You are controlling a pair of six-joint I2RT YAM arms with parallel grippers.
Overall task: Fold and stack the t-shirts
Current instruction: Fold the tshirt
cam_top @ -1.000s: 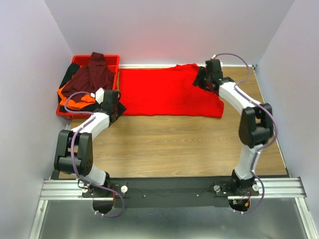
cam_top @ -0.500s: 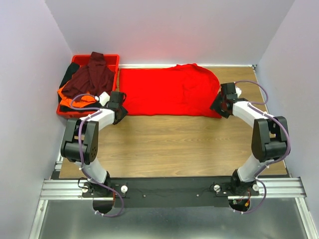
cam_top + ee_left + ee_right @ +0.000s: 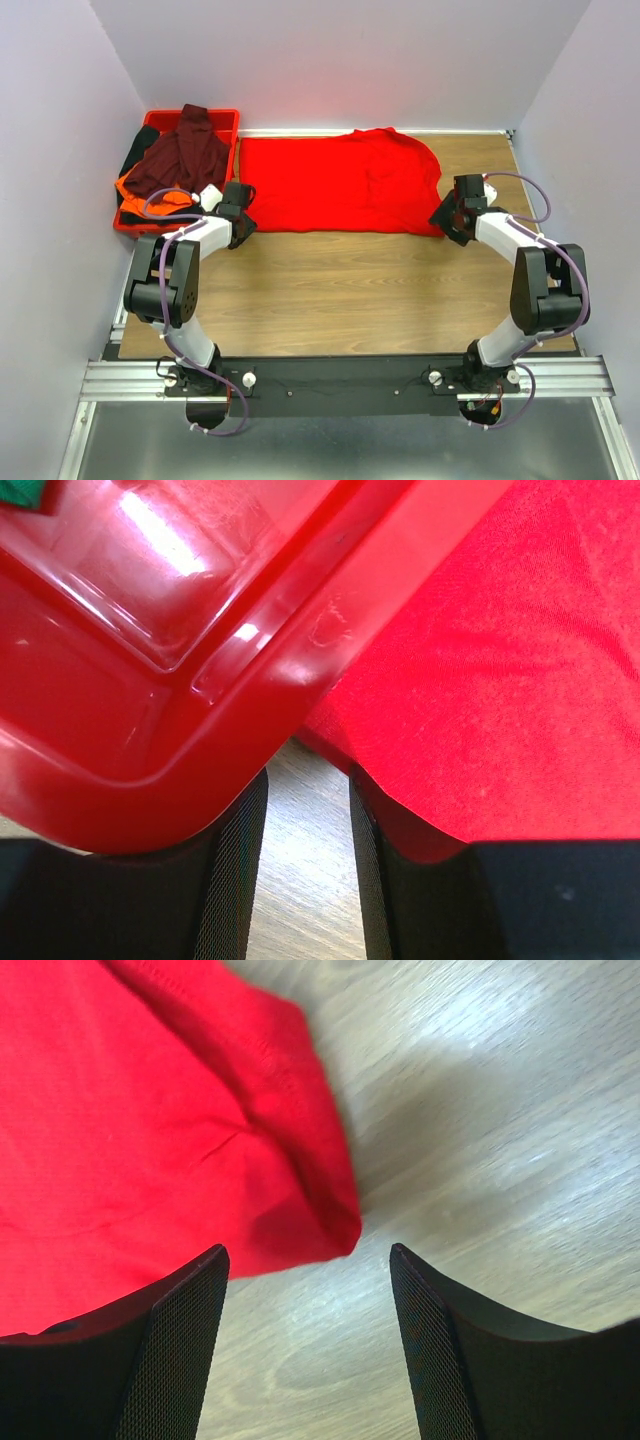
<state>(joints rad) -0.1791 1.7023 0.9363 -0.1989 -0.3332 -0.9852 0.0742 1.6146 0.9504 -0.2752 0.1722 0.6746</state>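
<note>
Tray (image 3: 150, 680) hard beside left end effector (image 3: 307, 805)

Red t-shirt (image 3: 340, 185) spread flat; maroon (image 3: 185, 150), orange (image 3: 148, 207), black ones (image 3: 134, 152) heaped beside.

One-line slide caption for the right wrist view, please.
Right end effector, jaws open, poised at a corner of the bright red t-shirt lying on the wooden table.

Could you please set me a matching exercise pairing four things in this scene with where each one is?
1 bright red t-shirt
2 maroon t-shirt
3 left claw
4 right claw

A on top in the tray
B spread on the table
C at the bright red t-shirt's near right corner
D at the tray's near corner

Pairs: 1-B, 2-A, 3-D, 4-C.
</note>
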